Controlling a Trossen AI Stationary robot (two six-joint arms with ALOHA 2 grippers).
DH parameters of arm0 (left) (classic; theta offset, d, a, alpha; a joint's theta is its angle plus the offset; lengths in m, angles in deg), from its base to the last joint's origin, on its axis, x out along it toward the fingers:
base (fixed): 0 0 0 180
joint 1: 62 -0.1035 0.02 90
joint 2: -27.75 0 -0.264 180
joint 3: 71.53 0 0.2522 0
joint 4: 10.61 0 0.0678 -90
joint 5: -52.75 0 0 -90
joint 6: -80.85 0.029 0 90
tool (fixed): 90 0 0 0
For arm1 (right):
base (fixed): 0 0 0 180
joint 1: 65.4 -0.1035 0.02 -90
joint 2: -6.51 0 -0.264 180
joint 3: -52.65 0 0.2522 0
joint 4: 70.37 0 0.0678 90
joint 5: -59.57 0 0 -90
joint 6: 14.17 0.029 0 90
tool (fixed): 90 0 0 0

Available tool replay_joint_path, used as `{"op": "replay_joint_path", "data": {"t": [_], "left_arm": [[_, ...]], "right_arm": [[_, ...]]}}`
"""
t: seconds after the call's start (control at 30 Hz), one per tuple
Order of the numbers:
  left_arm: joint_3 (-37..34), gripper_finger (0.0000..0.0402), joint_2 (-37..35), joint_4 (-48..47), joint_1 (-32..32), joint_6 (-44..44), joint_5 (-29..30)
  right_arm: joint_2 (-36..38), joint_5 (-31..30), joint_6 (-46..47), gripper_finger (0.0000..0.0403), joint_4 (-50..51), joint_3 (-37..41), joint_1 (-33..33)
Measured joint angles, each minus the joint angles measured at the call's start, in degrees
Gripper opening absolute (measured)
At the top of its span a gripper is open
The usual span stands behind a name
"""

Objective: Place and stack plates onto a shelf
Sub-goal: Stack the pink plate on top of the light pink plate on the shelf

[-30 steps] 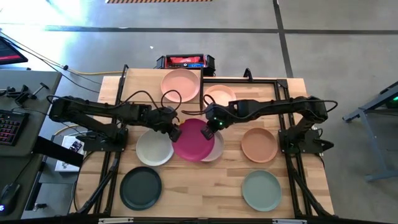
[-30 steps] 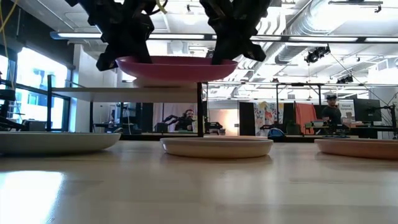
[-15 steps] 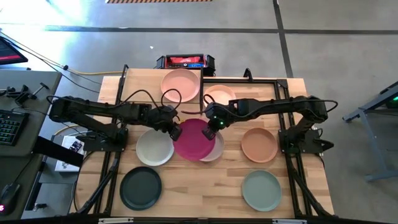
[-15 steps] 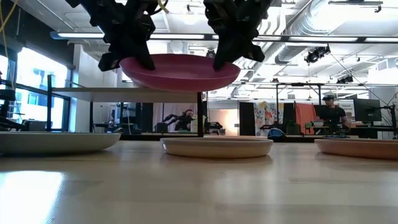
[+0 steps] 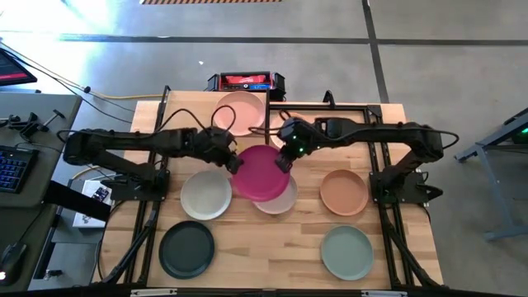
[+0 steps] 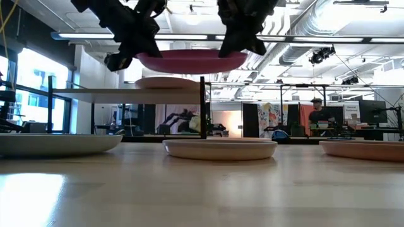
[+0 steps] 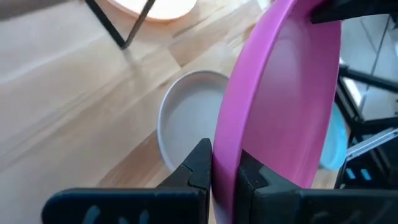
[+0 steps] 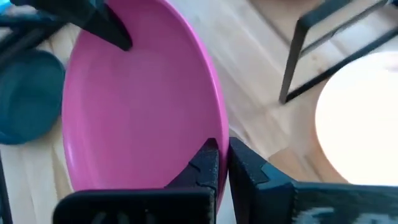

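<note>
A magenta plate (image 5: 262, 172) hangs over the middle of the table, held from both sides. My left gripper (image 5: 234, 162) is shut on its left rim and my right gripper (image 5: 285, 159) on its right rim. In the low view the magenta plate (image 6: 189, 61) floats above the level of the shelf (image 6: 126, 93). The shelf (image 5: 186, 107) stands at the far edge and bears a pink plate (image 5: 239, 111) flat on its panel. A pale plate (image 5: 279, 200) lies flat on the table, half hidden under the magenta one. My left gripper pinches the magenta plate's left rim (image 7: 222, 163) between its two fingers, one above and one below the rim. The fingers slant down from the table's left. The plate is lifted clear and roughly level. My right gripper pinches the opposite, right rim (image 8: 219, 138) between its two fingers. The fingers slant down from the table's right. The plate hangs clear of the table between the two grippers.
On the table lie an off-white plate (image 5: 205, 195), a dark green plate (image 5: 186, 249), a terracotta plate (image 5: 343, 191) and a sage green plate (image 5: 346, 252). A black metal frame (image 5: 363, 106) stands at the far right, beside the shelf.
Both grippers have carried the magenta plate up and toward the table's far edge, nearer the shelf. It tipped for a moment and now sits about level. More of the pale plate beneath it shows.
</note>
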Motion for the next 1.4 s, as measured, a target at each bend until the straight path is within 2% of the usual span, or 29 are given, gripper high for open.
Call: {"op": "replay_joint_path", "data": {"t": [0.13,0.37,0.53,0.77,1.0,1.27,1.4], "left_arm": [[0.0,0.0014,-1.2,0.2,-1.4,0.4,-0.1],[-0.2,0.0014,-3.9,-1.7,-3.8,0.2,0.8],[-0.2,0.0014,-5.9,-4.2,-7.9,-0.7,1.1],[-0.2,0.0014,-10.6,-3.8,-14.6,-4.5,1.1],[-0.1,0.0014,-14.0,-3.7,-23.4,-7.4,2.7],[-0.1,0.0014,-11.2,-3.5,-30.7,-9.3,3.3],[-0.1,0.0014,-8.2,-0.9,-32.8,-10.2,-0.1]], "right_arm": [[1.1,2.2,-2.1,0.0016,-0.1,-0.1,1.8],[1.1,3.5,-5.3,0.0089,0.6,-0.1,3.6],[3.3,3.5,-7.7,0.0121,1.2,0.0,4.8],[6.6,3.4,-11.4,0.0126,2.0,0.0,6.6],[6.8,3.4,-15.3,0.0126,3.0,0.0,7.0],[6.7,3.4,-18.2,0.0126,3.9,0.0,7.0],[6.7,3.4,-18.2,0.0126,4.0,0.0,7.0]]}}
